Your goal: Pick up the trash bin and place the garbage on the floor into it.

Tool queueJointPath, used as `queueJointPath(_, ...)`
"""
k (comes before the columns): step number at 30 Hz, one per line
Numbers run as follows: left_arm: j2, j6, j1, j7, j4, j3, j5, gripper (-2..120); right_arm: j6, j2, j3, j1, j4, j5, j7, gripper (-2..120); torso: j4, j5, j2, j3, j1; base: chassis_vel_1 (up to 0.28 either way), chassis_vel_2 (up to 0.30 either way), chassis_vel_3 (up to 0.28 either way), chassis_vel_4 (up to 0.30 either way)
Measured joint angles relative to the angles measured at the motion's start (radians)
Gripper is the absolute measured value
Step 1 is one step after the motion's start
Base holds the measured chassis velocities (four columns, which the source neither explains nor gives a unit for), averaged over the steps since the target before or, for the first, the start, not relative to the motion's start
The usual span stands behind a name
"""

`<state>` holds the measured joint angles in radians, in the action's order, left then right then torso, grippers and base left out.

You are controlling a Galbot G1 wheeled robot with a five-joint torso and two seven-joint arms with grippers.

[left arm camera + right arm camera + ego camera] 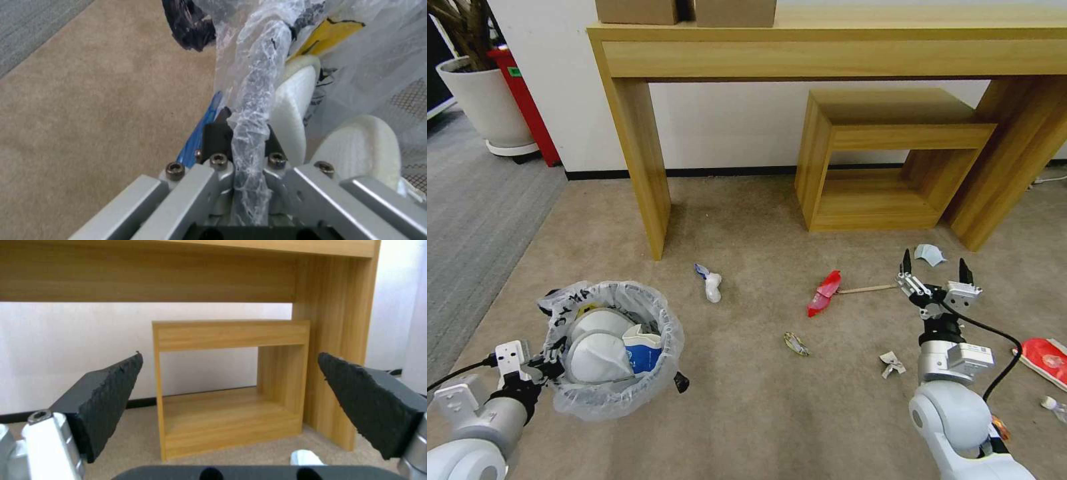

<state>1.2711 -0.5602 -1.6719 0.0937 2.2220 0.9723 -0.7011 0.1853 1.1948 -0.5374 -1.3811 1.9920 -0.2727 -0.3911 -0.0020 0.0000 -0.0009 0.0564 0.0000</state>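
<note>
The trash bin [627,393], black with a crinkly white bag, hangs low at the left with my left gripper [551,365] shut on its bagged rim [251,110]. Inside lie two white slippers [597,350] [291,106] and a blue-white carton [644,350]. My right gripper [935,268] [229,396] is open and holds nothing, well above the floor [747,413] beside a wooden stick [867,289], a red wrapper [825,292] and a pale blue mask [930,253]. More garbage lies around: a white-blue scrap [712,283], a small packet [796,343], a white crumple [892,363], a red wrapper [1044,360] and a clear bottle [1055,407].
A wooden desk [640,167] stands at the wall with a small wooden stool [880,160] [231,336] under it, close beyond the right gripper. Grey ribbed carpet [474,213], a white plant pot [484,100] and a tall red bin [527,107] are at the far left.
</note>
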Motion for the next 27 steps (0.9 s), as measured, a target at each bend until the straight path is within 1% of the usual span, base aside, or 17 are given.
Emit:
queueJointPath(15, -0.008, -0.004, 0.002, 0.004, -0.007, 0.000, -0.007, 1, -0.002, 0.005, 0.002, -0.001, 0.000, 0.006, 0.000, 100, 0.0000, 0.0000, 0.000, 0.000, 0.000, -0.105, 0.093, 0.106, -0.100)
queueJointPath(27, -0.005, -0.004, 0.003, 0.004, -0.017, -0.003, -0.005, 1, 0.005, 0.008, 0.007, -0.003, -0.008, 0.016, 0.001, 100, 0.0000, 0.0000, 0.000, 0.000, 0.000, -0.067, 0.072, 0.076, -0.071)
